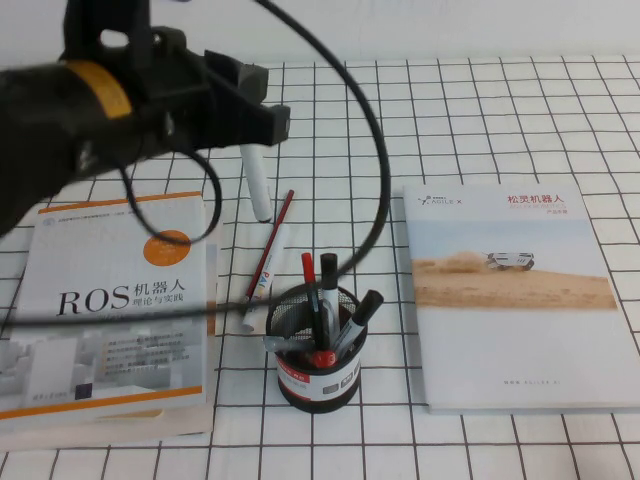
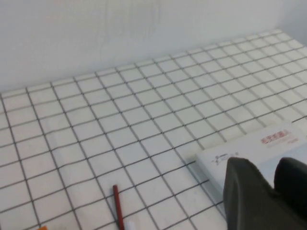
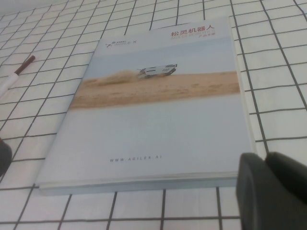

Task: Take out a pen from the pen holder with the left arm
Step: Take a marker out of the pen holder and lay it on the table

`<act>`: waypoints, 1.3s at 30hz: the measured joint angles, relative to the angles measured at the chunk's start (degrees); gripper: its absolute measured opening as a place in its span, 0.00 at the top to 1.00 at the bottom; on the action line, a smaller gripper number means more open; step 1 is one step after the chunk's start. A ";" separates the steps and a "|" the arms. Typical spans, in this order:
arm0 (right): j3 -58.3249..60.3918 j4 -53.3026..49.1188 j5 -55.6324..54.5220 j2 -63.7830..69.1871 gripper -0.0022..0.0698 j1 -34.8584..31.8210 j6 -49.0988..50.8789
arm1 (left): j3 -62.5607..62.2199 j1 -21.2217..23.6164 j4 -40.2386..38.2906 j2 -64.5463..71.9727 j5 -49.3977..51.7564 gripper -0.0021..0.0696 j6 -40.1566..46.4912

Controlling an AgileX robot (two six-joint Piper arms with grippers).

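Pen (image 1: 258, 185) aloft between left gripper's (image 1: 258, 135) fingers; right gripper (image 3: 268, 191) by brochure (image 3: 158, 124)

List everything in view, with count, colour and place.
table: 1, white with black grid, under everything
ROS book: 1, grey-white with orange, left
AgileX booklet: 1, pale blue with sandy band, right
pen holder: 1, black mesh, front centre
markers: 4 seen, two red-capped, two black-capped, standing in the pen holder
red pencil: 1, red, lying between ROS book and pen holder
white pen: 1, white, alongside the red pencil
white marker: 1, white, back centre, upper end hidden
left tool: 1, black, over the white marker's upper end
right tool: 1, black, by the AgileX booklet's near edge
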 joint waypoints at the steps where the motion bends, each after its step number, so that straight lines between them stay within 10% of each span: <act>1: 0.00 0.00 0.00 0.00 0.99 0.00 0.00 | -2.10 0.58 0.03 1.68 2.39 0.85 0.00; 18: 0.00 0.00 0.00 0.00 0.99 0.00 0.00 | -47.66 4.13 -1.81 39.91 49.78 0.85 4.91; 39: 0.00 0.00 0.00 0.00 0.99 0.00 0.00 | -52.32 9.62 -5.90 55.75 42.33 0.85 9.59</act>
